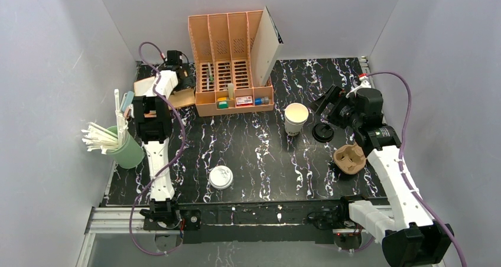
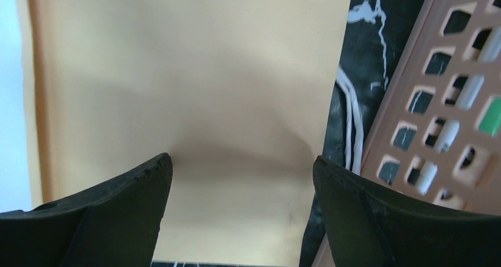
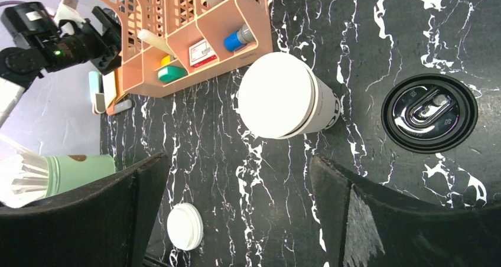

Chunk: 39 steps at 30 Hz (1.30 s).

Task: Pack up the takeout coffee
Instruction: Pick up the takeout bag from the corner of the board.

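The takeout coffee's small white paper cup (image 1: 296, 118) stands upright right of the table's middle, its cream inside showing (image 3: 283, 101). Its black round lid (image 1: 323, 132) lies flat on the table just right of the cup, apart from it (image 3: 429, 112). My right gripper (image 1: 331, 104) hovers open above and right of both; in its wrist view (image 3: 236, 158) bare table and a flat white lid show between the fingers. My left gripper (image 1: 184, 81) is at the back left, open (image 2: 242, 160), low over a flat tan paper (image 2: 177, 72) and holding nothing.
An orange slotted organizer (image 1: 230, 66) stands at the back centre, close to the left gripper's right finger (image 2: 443, 101). A brown pulp cup carrier (image 1: 349, 159) sits under the right forearm. A flat white lid (image 1: 221, 177) lies front centre. A green cup of white straws (image 1: 124, 146) stands at the left edge.
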Each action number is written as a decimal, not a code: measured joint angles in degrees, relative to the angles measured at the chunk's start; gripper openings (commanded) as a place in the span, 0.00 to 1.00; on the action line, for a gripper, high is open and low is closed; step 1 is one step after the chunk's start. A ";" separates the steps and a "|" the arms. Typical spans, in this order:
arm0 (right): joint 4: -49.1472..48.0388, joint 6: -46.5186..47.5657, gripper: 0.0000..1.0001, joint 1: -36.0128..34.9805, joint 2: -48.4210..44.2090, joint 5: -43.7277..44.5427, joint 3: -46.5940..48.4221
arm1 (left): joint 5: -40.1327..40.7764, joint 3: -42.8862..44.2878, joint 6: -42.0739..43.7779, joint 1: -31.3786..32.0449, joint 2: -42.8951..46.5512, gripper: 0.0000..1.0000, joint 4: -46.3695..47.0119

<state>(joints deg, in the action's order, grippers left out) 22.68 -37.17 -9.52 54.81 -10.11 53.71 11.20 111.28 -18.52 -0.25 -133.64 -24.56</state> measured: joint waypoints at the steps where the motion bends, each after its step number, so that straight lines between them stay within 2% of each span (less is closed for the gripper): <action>1: 0.00 0.00 0.97 0.00 0.00 0.02 0.33 | 0.00 2.58 0.50 0.00 -1.64 0.86 -1.36; 5: 0.04 0.02 0.97 0.00 -0.11 0.04 1.36 | -0.44 9.09 2.23 0.09 -6.67 0.87 -4.52; 10: 0.09 -0.11 0.97 0.00 -0.13 -0.13 1.79 | -0.42 9.55 2.93 0.17 -6.73 0.86 -5.70; 16: 0.11 -0.24 0.96 0.00 -0.13 -0.61 2.01 | 6.73 12.98 1.01 0.79 -7.98 0.94 -11.02; 19: 0.09 -0.39 0.97 0.00 -0.11 -0.85 2.01 | 11.17 12.79 -0.94 1.40 -7.76 0.94 -11.98; 22: 0.09 -0.44 0.96 0.00 -0.11 -1.05 2.01 | 11.67 10.10 -1.42 1.38 -6.27 0.91 -10.71; 25: 0.07 -0.48 0.96 0.00 -0.11 -1.22 2.01 | 9.40 6.03 -0.26 0.98 -3.78 0.92 -9.07; 31: 0.02 -0.50 0.96 0.00 -0.11 -1.46 2.01 | -1.11 -0.26 1.90 -0.17 0.37 0.92 -4.92; 34: -0.02 -0.52 0.96 0.00 -0.07 -1.97 2.01 | -4.96 -2.58 1.31 -1.29 2.25 0.84 -2.21; 37: 0.00 -0.50 0.96 0.00 -0.07 -2.12 2.01 | -7.17 -5.46 0.87 -2.14 4.83 0.62 0.55; 39: 0.00 -0.50 0.96 0.00 -0.07 -2.12 2.01 | -8.44 -7.02 0.52 -2.47 6.29 0.58 1.73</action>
<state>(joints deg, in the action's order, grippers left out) 22.68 -37.67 -9.52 54.74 -12.23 55.72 2.76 104.27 -18.00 -2.72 -127.35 -22.83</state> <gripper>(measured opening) 0.962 0.672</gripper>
